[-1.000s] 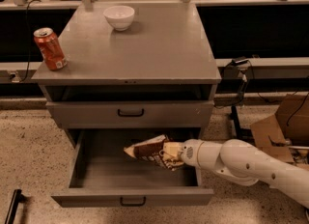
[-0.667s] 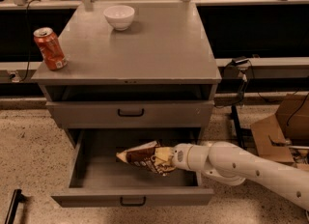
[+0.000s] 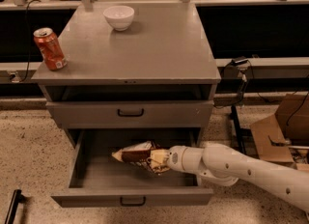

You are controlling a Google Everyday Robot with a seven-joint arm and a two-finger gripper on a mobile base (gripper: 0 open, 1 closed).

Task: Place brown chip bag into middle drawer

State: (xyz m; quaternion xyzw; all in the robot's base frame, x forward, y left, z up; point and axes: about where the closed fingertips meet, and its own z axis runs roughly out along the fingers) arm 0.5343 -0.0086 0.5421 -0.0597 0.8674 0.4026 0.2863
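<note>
- Grey metal fills our one view: the cabinet (image 3: 164, 49), with its lowest drawer (image 3: 104, 175) pulled out towards us and the upper drawer (image 3: 130, 114) shut.
- We see the arm (image 3: 231, 162) reach in from the right, so the gripper (image 3: 159, 161) sits over the right half of the open tray.
- We read the gripper as opening at the right end of the bag (image 3: 136, 153), though foil hides most of the fingers.
- The bag runs leftward from the gripper, its long axis nearly across the drawer and its pale free tip pointing left and slightly up.
- We judge that the bag hangs within the drawer's walls; whether it touches the floor we cannot tell.
- We judge that simply letting go drops it inside.
- A can (image 3: 49, 49) and a bowl (image 3: 119, 17) stand on top, well apart.
</note>
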